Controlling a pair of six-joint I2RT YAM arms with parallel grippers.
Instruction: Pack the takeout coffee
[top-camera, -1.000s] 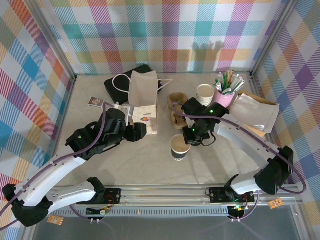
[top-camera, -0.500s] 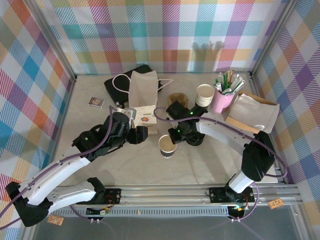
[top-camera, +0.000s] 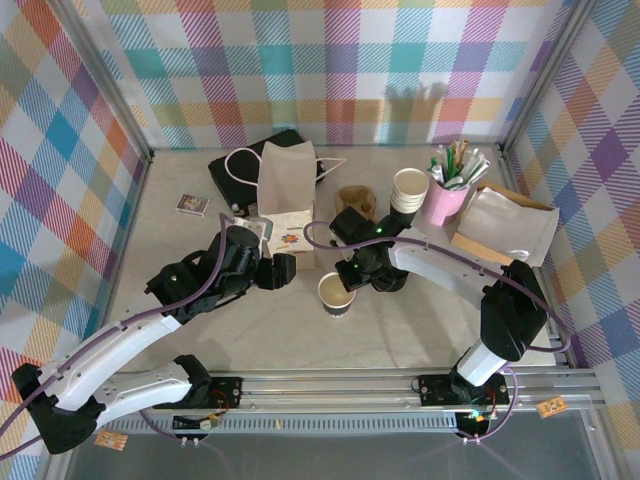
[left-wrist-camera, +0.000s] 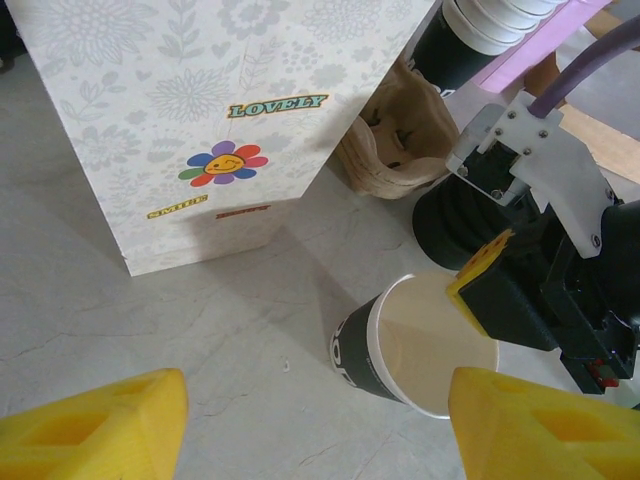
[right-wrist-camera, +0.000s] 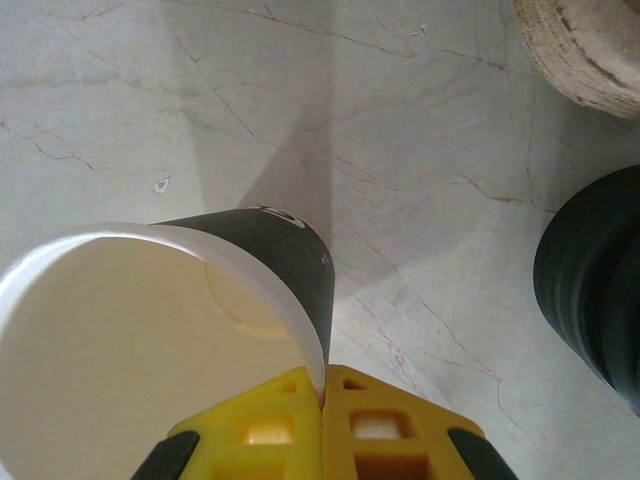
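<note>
Coffee cup (top-camera: 336, 293) stands on the tabletop (top-camera: 430, 330) near the middle, pinched at its rim by the right fingers (right-wrist-camera: 265, 425).

The right fingers are closed on the thin wall of the cup, one inside and one outside. The left fingers (left-wrist-camera: 95, 425) are spread wide and hold nothing, near the cup on its other side. The cup looks empty and has no lid, so I judge it very light, easy to tip over and easy to crush. The paper wall is soft, and only the rolled rim gives some stiffness. A pinch on the rim seems enough to lift it, if gentle; a firmer hold would go around the black lower part. The flowered paper bag (left-wrist-camera: 190, 120) stands near, behind the cup.
</note>
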